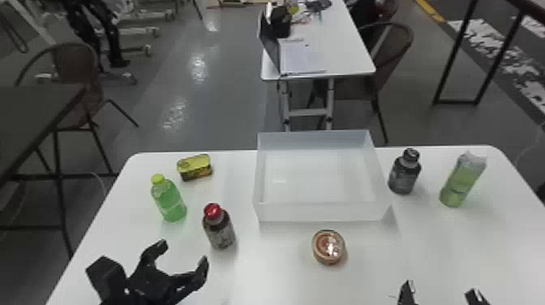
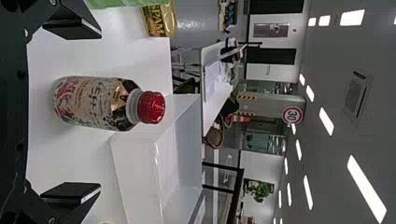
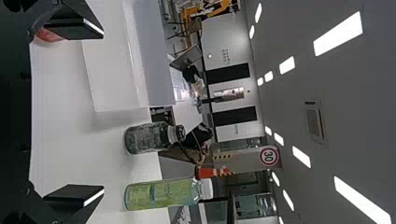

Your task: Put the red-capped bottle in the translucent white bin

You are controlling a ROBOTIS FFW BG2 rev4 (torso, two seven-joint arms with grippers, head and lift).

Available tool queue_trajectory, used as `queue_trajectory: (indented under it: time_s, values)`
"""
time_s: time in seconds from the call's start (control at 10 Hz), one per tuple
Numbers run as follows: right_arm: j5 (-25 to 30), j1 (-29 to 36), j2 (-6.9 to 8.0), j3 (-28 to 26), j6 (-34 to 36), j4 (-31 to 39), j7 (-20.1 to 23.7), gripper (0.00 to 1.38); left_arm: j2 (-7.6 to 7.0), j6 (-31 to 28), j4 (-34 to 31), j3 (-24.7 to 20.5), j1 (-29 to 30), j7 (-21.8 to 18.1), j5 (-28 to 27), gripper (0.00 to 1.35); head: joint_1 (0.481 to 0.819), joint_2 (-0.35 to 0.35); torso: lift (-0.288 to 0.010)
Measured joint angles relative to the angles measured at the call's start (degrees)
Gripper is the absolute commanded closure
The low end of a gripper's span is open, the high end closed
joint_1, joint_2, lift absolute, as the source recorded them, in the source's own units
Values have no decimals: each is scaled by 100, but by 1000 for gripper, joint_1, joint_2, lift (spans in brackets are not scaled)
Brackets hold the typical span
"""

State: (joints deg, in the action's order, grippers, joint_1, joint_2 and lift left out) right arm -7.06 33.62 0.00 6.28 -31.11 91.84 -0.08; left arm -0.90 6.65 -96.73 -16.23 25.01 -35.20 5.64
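My left gripper (image 1: pixel 184 253) is low on the left of the head view, open, just short of the red-capped bottle (image 1: pixel 219 231), which stands upright left of the translucent white bin (image 1: pixel 320 213). In the left wrist view the bottle (image 2: pixel 100 102) is beyond and between the spread fingers of the left gripper (image 2: pixel 72 109), touched by neither; the bin (image 2: pixel 135 172) is behind it. My right gripper (image 1: pixel 442 294) is at the bottom right edge of the head view. Its wrist view has the right gripper (image 3: pixel 74 112) open with nothing held.
A green bottle (image 1: pixel 169 200) and a yellow tin (image 1: pixel 195 167) are on the left. A round can (image 1: pixel 329 247) sits in front of the bin. Right of the bin stand a dark bottle (image 1: pixel 405 172) and a green-labelled bottle (image 1: pixel 462 180).
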Motion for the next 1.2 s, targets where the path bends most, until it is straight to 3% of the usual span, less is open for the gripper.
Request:
queue_trajectory:
  time_s: [0.4,0.7,0.9,1.0,1.1,1.2]
  values:
    - [-41,-116,0,63,0,-73,0,125,-238,-216,1050,74,-982,-547,-339,142,695,107,-37]
    - [-83,-175,0,98,0,-115,4,125,-503,-271,1851,367,-1660,-593,-530,147,695,93,-37]
    - [-111,-194,0,101,0,-138,27,125,-548,-296,2371,439,-2098,-819,-687,186,695,81,-37]
    - [-127,-202,0,101,0,-146,40,125,-581,-296,2681,454,-2318,-973,-740,423,695,76,-37]
    - [-144,-206,0,102,0,-154,44,125,-623,-317,2839,476,-2429,-1001,-753,818,695,76,-37]
    - [-163,-202,0,102,0,-163,44,127,-636,-295,2879,478,-2444,-994,-763,828,695,77,-37]
